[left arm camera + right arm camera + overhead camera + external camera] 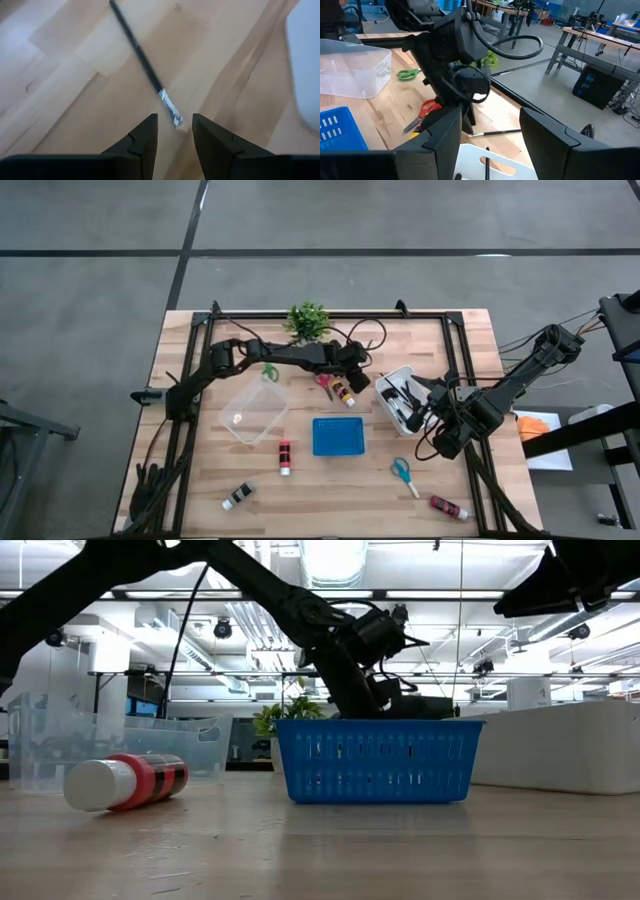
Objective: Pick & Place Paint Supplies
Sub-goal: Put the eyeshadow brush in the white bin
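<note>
The left hand (175,132) hovers parted and empty over a brush (145,65) lying on the counter (330,480) toward its far edge, beside the white bin (392,383). The right hand (487,132) waits released above that bin, which already holds a few dark supplies. Most remains: bottles (285,458), green scissors (268,372), red scissors (323,383) and blue scissors (402,473) are still scattered; the blue basket (338,436) looks empty.

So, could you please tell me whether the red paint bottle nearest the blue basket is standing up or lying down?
Lying down: the red paint bottle rests on its side on the table, left of the blue basket.
</note>
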